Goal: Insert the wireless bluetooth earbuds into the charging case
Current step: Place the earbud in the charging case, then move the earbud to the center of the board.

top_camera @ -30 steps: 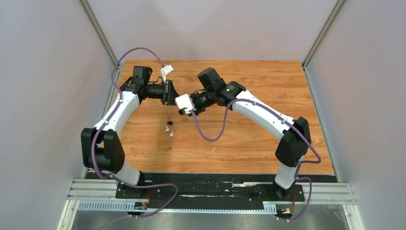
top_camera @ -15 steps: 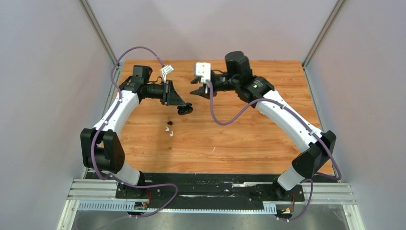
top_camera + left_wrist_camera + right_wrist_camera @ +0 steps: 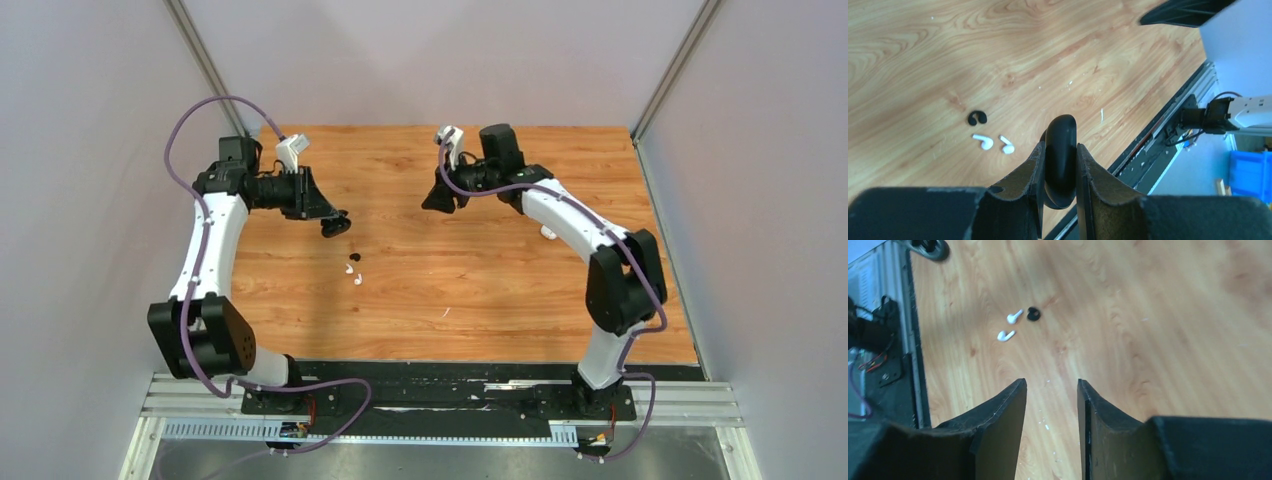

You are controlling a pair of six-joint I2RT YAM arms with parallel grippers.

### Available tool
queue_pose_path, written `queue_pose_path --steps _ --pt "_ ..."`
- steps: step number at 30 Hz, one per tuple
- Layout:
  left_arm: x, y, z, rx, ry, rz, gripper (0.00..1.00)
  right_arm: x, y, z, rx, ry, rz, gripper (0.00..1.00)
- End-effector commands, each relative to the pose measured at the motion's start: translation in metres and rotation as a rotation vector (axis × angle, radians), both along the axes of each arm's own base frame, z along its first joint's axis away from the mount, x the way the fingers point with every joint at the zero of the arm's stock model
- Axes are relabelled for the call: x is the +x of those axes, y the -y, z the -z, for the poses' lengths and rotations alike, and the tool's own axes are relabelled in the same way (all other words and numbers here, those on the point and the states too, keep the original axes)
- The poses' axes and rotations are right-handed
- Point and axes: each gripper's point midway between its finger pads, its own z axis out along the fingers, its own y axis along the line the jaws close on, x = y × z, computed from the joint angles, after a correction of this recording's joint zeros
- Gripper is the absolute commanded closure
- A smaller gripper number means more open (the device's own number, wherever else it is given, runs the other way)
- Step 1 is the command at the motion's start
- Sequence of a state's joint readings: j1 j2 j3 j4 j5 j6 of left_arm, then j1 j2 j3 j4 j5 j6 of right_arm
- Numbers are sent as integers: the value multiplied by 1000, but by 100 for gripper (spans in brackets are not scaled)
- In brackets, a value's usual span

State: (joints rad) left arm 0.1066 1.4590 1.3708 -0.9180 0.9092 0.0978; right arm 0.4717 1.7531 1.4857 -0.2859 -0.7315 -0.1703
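Status at this moment, per arm and per item.

Left gripper (image 3: 1059, 146): raised over the far-left part of the wooden table (image 3: 480, 290), clear of the surface. Pinches a black charging case (image 3: 1061, 131) between both fingers, pads pressed flat against its two broad faces. Holds the case on edge, rounded end protruding past the fingertips. Lid position not discernible from any view.

Right gripper (image 3: 1050, 383): raised over the far-centre part of the table, well apart from the left gripper. Fingers spread, bare wood visible through the gap. Grips nothing and touches nothing.

Wireless bluetooth earbuds: loose on the table, left of centre, between the two arms and nearer the left gripper than the right.
- First white earbud (image 3: 983, 142) and second white earbud (image 3: 1007, 145): flat on the wood, just beside each other, not touching, short stems visible.
- Black earbud (image 3: 977, 117): just beside the white pair, on the side away from the arm bases. Shows a curled, C-shaped outline; one piece or two pieces pressed together, cannot tell.

Small white object (image 3: 548, 232): on the table just beside the right arm's forearm, partly hidden by it. Too small to identify.
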Motion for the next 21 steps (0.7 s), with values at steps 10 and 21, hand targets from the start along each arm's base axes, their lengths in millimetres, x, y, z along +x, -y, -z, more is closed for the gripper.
queue_pose_path --steps 10,21 --pt "-27 -28 -35 68 78 -168 100 -31 -115 82 -31 335 -604 63" --pt "-29 -34 -37 65 86 -215 100 -40 -165 145 -141 397 -676 67"
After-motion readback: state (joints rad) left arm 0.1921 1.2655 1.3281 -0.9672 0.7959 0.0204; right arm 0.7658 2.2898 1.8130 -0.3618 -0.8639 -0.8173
